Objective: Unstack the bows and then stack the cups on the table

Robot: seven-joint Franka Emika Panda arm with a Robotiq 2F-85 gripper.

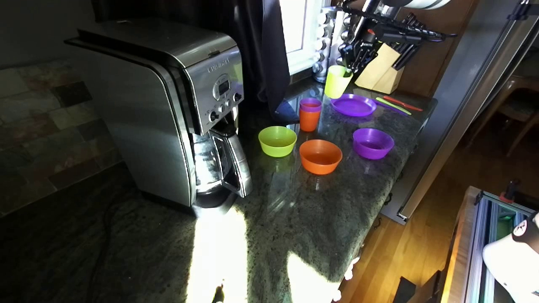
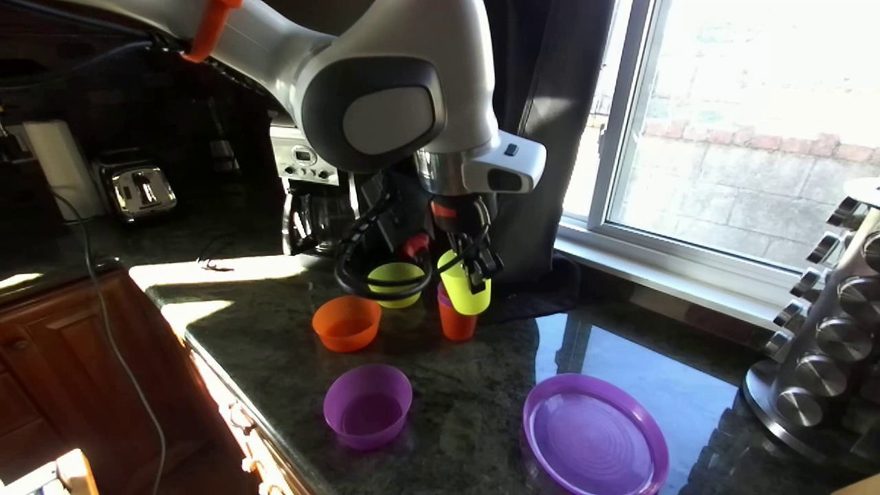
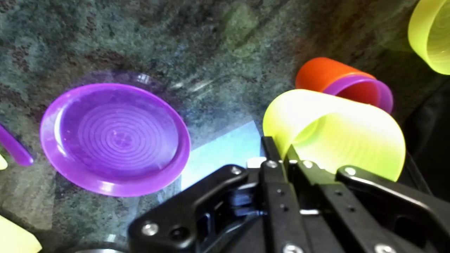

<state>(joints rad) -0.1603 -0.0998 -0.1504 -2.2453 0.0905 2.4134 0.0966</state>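
We have the pincer (image 3: 280, 149) closed almost fully on the thin wall of the lime cup (image 3: 337, 135), one jaw inside and one outside, a hold that we judge leaves its base free to slip into a stack, though it hangs tilted and probably needs straightening first. Its likely goal is the counter beside the purple cup (image 1: 310, 102), nested in the orange cup (image 1: 309, 121), which stands upright on the surface (image 1: 269, 223), apart from the held one. The lime bowl (image 1: 277, 147), orange bowl (image 1: 320, 159) and purple bowl (image 1: 373, 146) stand singly there, so we take the unstacking as done.
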